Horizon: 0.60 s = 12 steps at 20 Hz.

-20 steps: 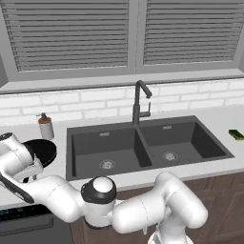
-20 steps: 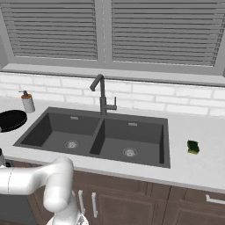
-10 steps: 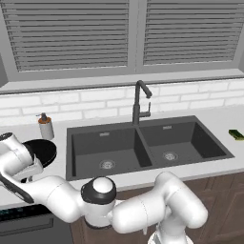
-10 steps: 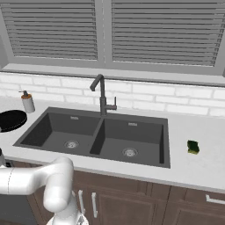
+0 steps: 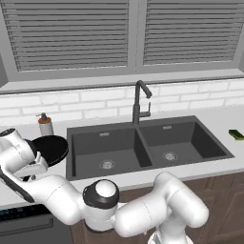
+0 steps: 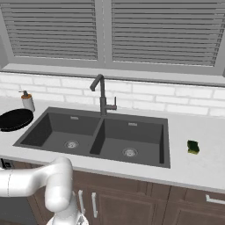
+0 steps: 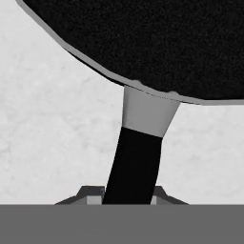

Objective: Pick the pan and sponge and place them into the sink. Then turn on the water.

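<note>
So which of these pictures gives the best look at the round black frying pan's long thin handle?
The hand view: the handle runs from the round black frying pan down between the gripper tips, which close on it. The left base view shows the pan's bowl beside the arm, the right base view its bowl at the counter's far left.

You'll find no readable text, label, brand, number or sign on anything here, in any of the three views.

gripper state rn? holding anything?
Gripper: shut on the pan, fingers either side of its black handle, pan just off the counter left of the sink.
</note>
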### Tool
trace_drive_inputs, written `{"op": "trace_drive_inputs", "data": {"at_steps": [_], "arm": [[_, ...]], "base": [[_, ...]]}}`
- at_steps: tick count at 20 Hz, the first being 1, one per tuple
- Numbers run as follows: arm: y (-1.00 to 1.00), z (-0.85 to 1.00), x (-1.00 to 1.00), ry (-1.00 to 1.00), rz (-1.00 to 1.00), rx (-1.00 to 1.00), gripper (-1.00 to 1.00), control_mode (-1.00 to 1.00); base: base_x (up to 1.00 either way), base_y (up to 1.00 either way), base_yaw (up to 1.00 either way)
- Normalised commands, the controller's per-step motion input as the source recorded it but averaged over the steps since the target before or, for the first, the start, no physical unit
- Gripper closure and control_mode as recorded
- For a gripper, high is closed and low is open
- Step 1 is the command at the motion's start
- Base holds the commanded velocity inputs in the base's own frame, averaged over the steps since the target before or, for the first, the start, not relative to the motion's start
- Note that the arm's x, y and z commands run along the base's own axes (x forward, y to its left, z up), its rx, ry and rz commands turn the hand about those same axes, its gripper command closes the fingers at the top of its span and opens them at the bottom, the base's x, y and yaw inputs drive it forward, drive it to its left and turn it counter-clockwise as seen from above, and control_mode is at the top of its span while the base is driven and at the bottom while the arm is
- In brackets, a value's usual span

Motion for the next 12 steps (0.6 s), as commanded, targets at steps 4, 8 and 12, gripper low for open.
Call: {"op": "trace_drive_inputs", "data": {"at_steps": [4,8,12], "arm": [[-0.38,0.25,-0.09,-0.13,-0.28,0.02,1.00,-1.00],[-0.35,0.17,-0.01,-0.09,-0.20,0.08,1.00,-1.00],[-0.47,0.03,0.00,-0.01,-0.16,0.16,1.00,-1.00]], "base": [[0.00,0.00,0.00],[0.00,0.00,0.00],[0.00,0.00,0.00]]}}
